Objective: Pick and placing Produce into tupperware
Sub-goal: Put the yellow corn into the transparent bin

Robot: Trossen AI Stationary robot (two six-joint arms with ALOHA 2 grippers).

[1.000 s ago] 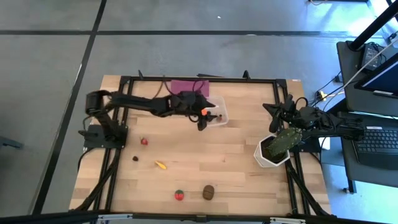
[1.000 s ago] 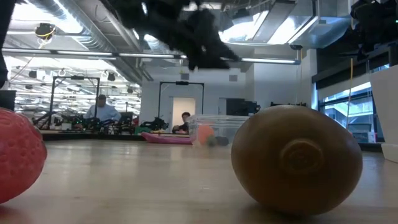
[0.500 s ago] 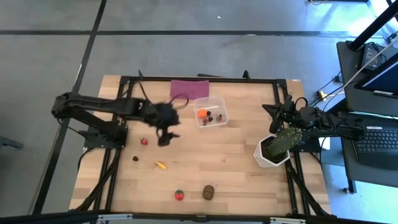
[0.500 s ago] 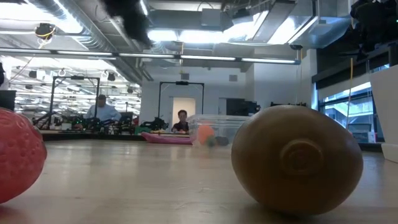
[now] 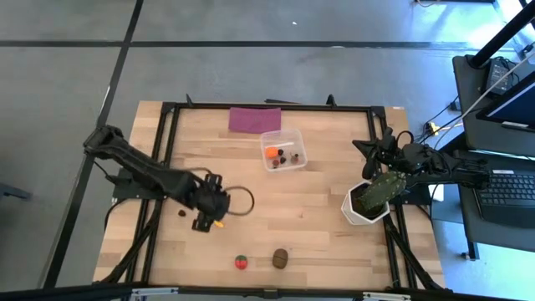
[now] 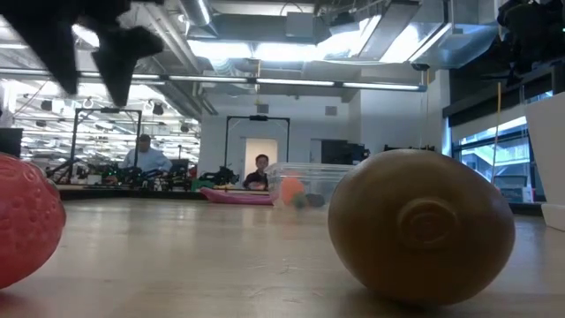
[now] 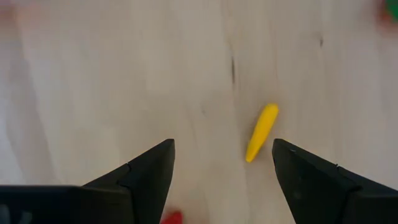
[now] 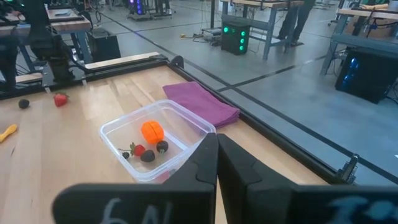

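Directly beneath the left gripper [image 5: 206,221], on bare table [image 5: 318,209], lies the yellow banana [image 7: 261,132], its long axis running from about one o'clock to seven o'clock in the left wrist view, nearer one finger than the other. Its jaws stand apart, holding nothing. From there the tupperware [image 5: 283,150] sits toward one o'clock in the high view. By the white pot [image 5: 364,206], the right gripper [image 8: 216,144] waits clenched, well apart.

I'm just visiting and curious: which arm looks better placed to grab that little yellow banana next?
The left. Its open left gripper hangs right over the banana, fingers either side. The right gripper is shut and parked at the table's far edge by the potted plant.
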